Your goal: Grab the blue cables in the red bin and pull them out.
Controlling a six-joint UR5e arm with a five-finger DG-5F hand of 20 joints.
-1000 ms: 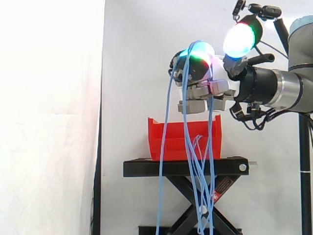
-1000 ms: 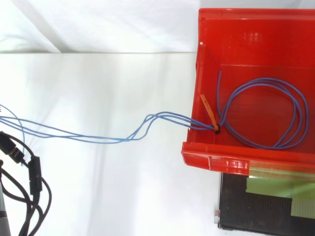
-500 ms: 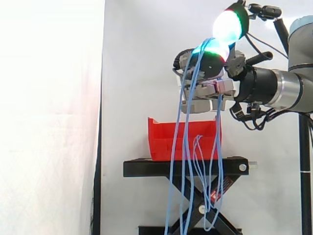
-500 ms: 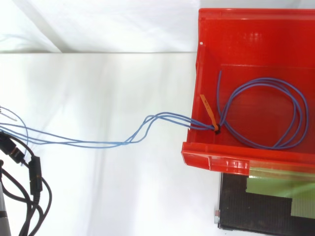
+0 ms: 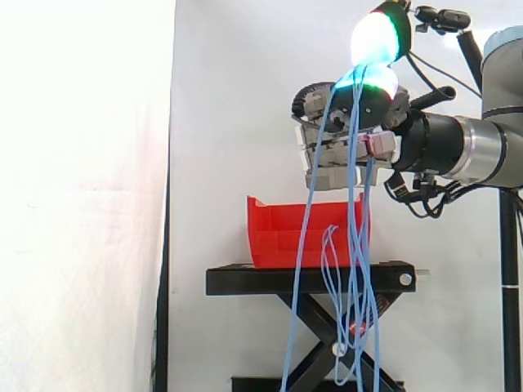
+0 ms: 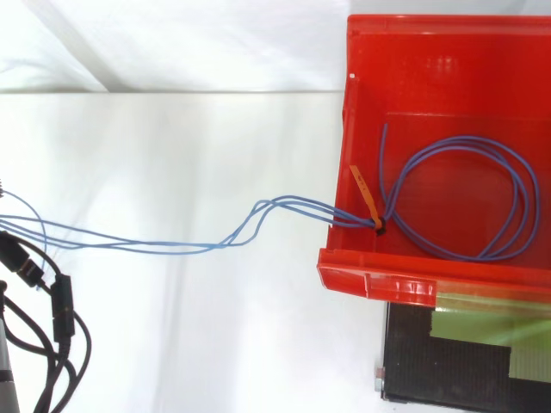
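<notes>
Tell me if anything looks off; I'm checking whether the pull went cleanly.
Yes. The hand grips blue cables that hang down past the black stand, yet a coil lies in the red bin, cinched by an orange tie at its wall, with strands trailing over the rim.

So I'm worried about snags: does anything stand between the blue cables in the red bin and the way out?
Only the side wall of the red bin: the blue cables cross it beside an orange tie, which might catch there. The hand holds them off to the side of the bin.
</notes>
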